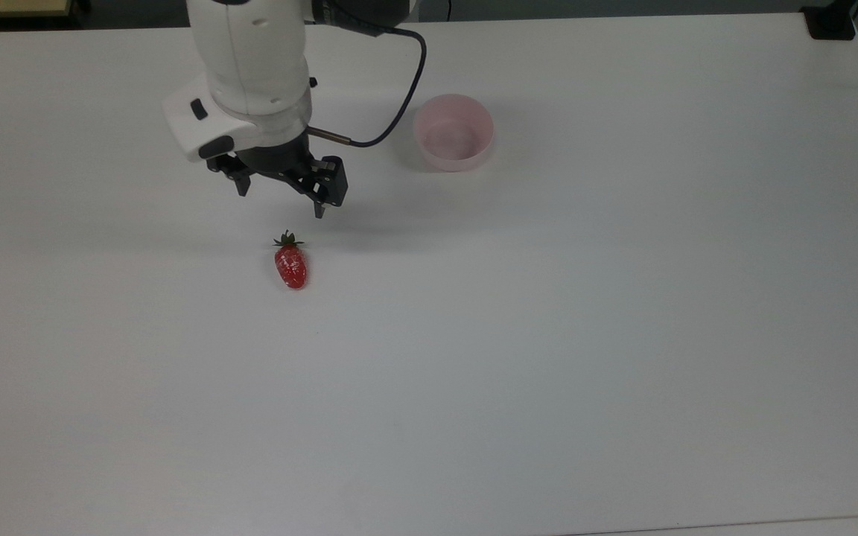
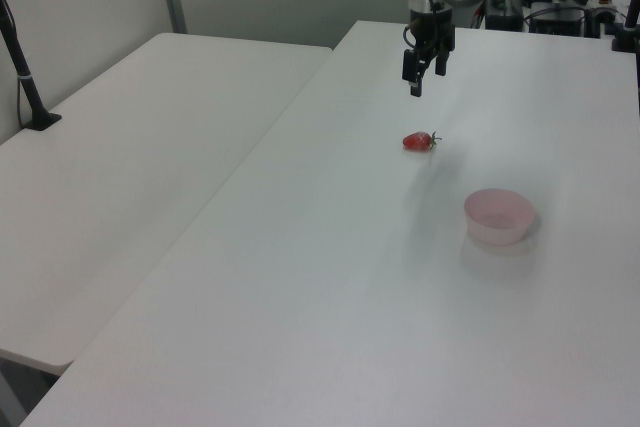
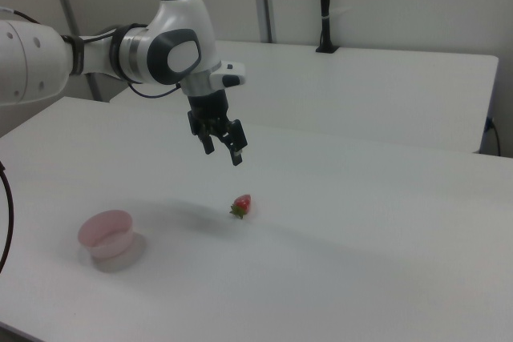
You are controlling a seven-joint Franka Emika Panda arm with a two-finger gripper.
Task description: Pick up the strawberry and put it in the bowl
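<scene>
White table [image 1: 548, 357]; end effector [image 1: 282, 199] hovers, seemingly open, above strawberry [image 1: 291, 265].

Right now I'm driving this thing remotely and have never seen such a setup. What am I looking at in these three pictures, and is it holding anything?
The white machine is a robot arm ending in a black two-fingered claw. All three pictures show one moment. The top view looks down on the white table; the left view and the right view look across it from opposite sides. Two things lie on the table: a small red strawberry with a green cap, and a pale pink bowl, which is empty. The claw is open and holds nothing. In the right view it hangs in the air above the strawberry, not touching it. The bowl stands apart, toward the right view's left.
</scene>
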